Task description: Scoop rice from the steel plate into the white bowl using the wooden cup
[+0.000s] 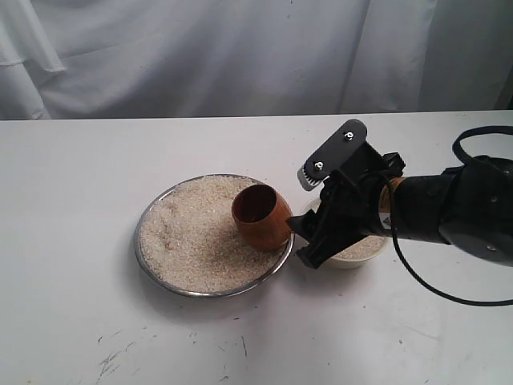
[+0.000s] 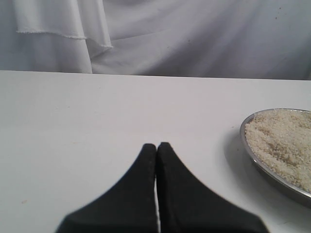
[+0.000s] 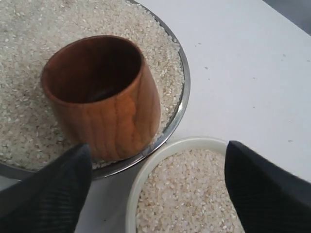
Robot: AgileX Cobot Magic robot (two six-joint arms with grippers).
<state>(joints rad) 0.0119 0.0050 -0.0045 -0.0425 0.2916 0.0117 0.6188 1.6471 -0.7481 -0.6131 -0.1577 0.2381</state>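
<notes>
The wooden cup [image 1: 260, 216] rests tilted on the rice [image 1: 192, 233] at the right side of the steel plate [image 1: 144, 241], its dark mouth facing up and left. My right gripper [image 1: 309, 241] is open just right of the cup, over the white bowl [image 1: 361, 255], and holds nothing. From the right wrist, the cup [image 3: 107, 102] stands free beyond the spread fingers [image 3: 58, 189], and the bowl [image 3: 160, 155] holds rice [image 3: 194, 194] between them. My left gripper [image 2: 156, 145] is shut and empty over bare table, with the plate [image 2: 248, 145] off to one side.
The white table [image 1: 80, 305] stretches around the dishes, with faint scuff marks near its front edge. A white cloth backdrop [image 1: 240, 56] hangs behind the table. A black cable [image 1: 449, 293] loops off the right arm over the table.
</notes>
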